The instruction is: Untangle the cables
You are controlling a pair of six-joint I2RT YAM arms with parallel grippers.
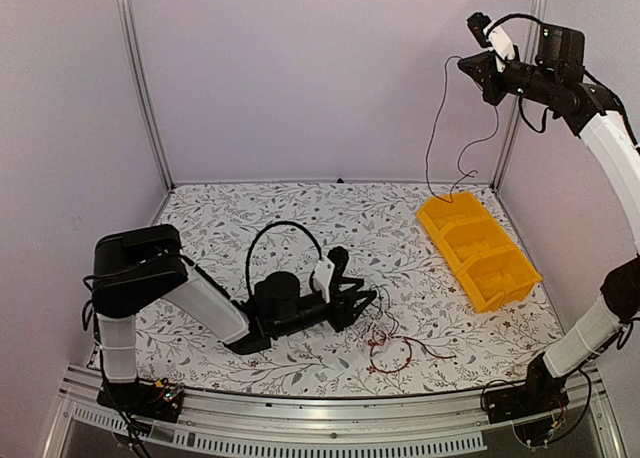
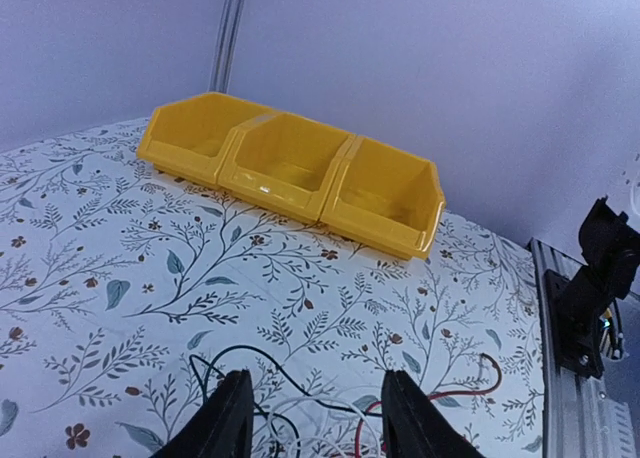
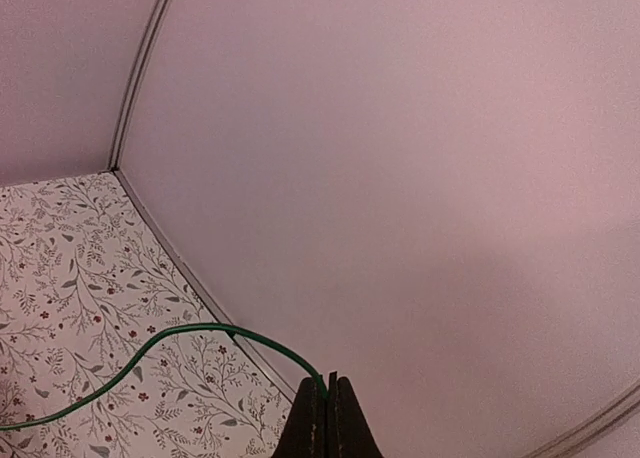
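While the right gripper (image 3: 325, 393) hangs high above the far right corner of the table (image 1: 250, 218), its two fingers are pressed together on a thin green wire (image 3: 200, 326). In the right wrist view that wire leaves the fingertips, arches over to the left and runs down out of the picture. From above it looks dark and falls in two long strands to the far end of the yellow bin (image 2: 280, 183). Whether it touches the bin I cannot tell.

The bin has three compartments in a row. It lies slantwise along the right edge of the table, its far end toward the far right corner.

The other cables (image 1: 390, 350) lie in a loose tangle on the flowered table cover, close to the near edge and a little right of its middle. A red wire (image 2: 470, 388) curls at the near side of the heap, with black and white strands crossing it.

The left arm lies low over the table, and the left gripper (image 2: 318, 398) points toward the right edge, just beside the tangle. Its fingers (image 2: 225, 423) stand apart and clamp nothing. In the left wrist view, black, white and red strands run across the cover in the gap between them. Whether either finger touches a strand cannot be made out.
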